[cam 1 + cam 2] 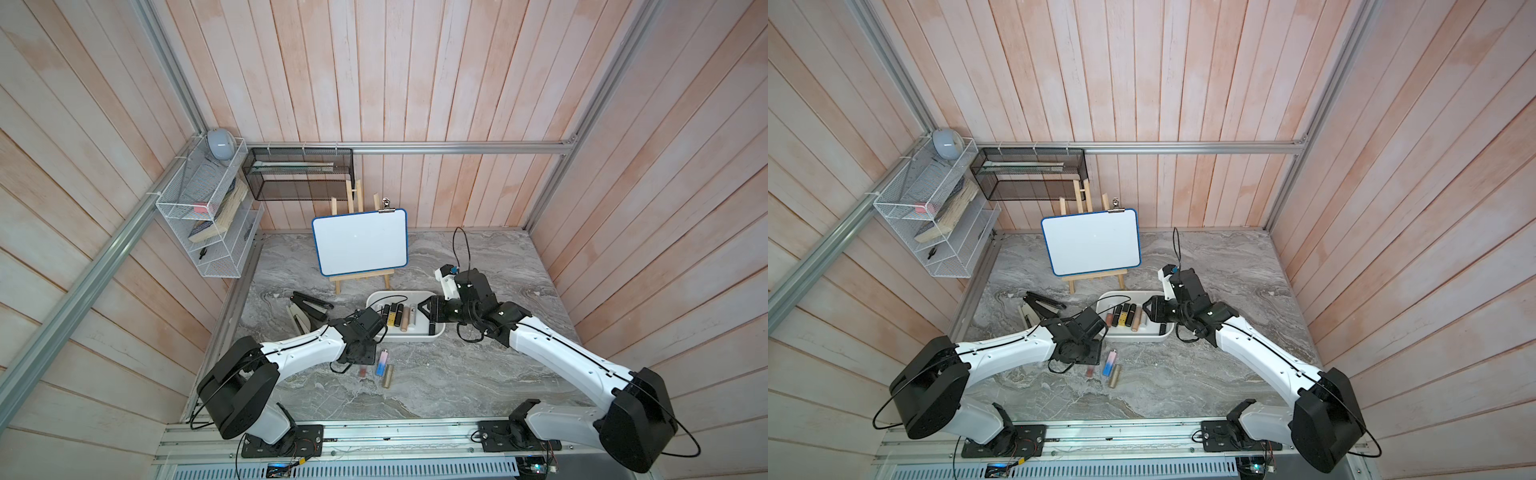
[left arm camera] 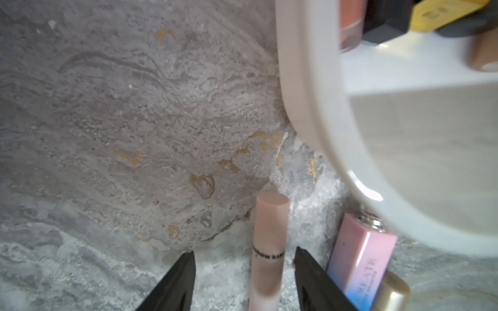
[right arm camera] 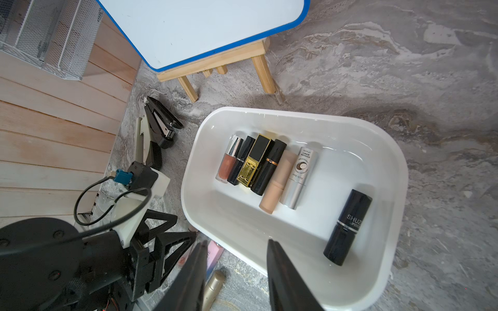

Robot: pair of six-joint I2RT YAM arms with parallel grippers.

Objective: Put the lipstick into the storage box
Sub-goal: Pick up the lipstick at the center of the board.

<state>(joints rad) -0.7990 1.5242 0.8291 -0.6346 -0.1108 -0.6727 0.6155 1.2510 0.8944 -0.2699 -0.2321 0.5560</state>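
left fingers (image 2: pixel 175 285), released, straddle a beige lipstick (image 2: pixel 269 242) lying on the surface (image 1: pixel 457 374), just below the storage box (image 1: pixel 409 336) at mid-frame in a top view; right fingers (image 3: pixel 277 274), parted and empty, hover over the box's right end.

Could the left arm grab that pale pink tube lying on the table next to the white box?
Probably yes. The left gripper straddles the pale pink tube with open jaws, nothing else between them. The pink-and-blue lipstick lies close beside the gripper and might get nudged.
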